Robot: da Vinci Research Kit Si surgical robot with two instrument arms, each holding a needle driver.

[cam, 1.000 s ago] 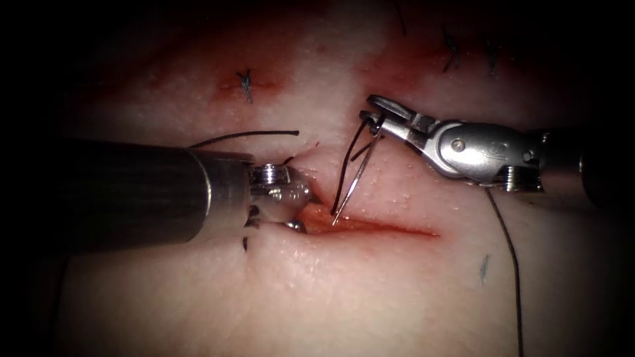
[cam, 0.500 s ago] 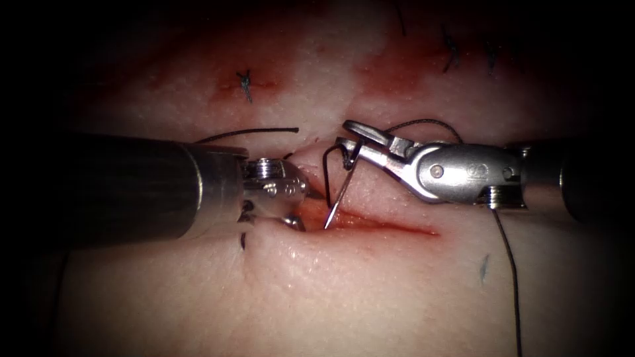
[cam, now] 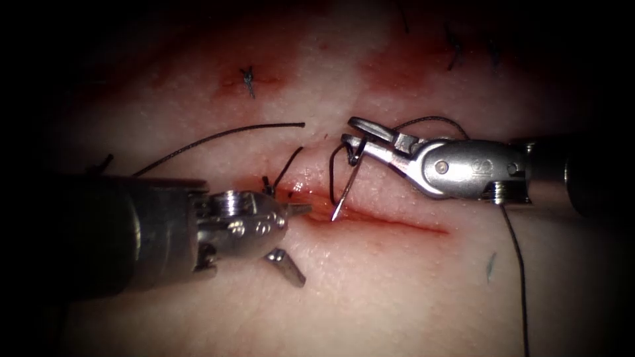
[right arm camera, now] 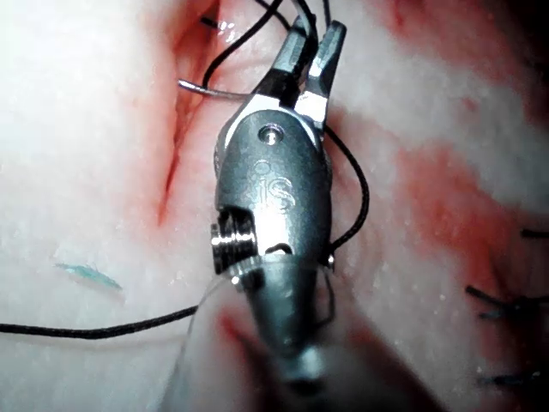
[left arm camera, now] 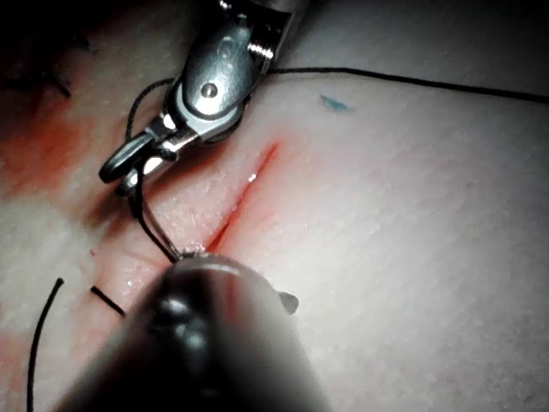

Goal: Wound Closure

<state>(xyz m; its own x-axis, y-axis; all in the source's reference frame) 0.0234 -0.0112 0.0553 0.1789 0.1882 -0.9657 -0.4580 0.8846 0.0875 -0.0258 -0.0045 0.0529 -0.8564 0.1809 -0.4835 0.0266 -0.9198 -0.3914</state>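
Pale tissue streaked with red fluid, split by a thin red cut running across the endoscope view.

Left end effector entering from the picture's left, resting at the left end of the cut, jaws spread wide: one tip pointing along the cut, the other angled down onto the tissue below it. Nothing held between them.

Right end effector entering from the picture's right, above the cut, jaws parted, with the curved needle at the lower jaw near its thread end. Needle hanging down from the jaws, point touching or just above the upper edge of the cut near its left end; cannot tell whether the point is in the tissue. Seen from the right wrist view, needle sticking out sideways from the open jaws toward the cut.

Dark thread looping behind the right end effector and trailing down across the tissue on the right. A loose cut end of thread lying above the left tool. A small finished stitch higher up, and a blue mark below the cut on the right.
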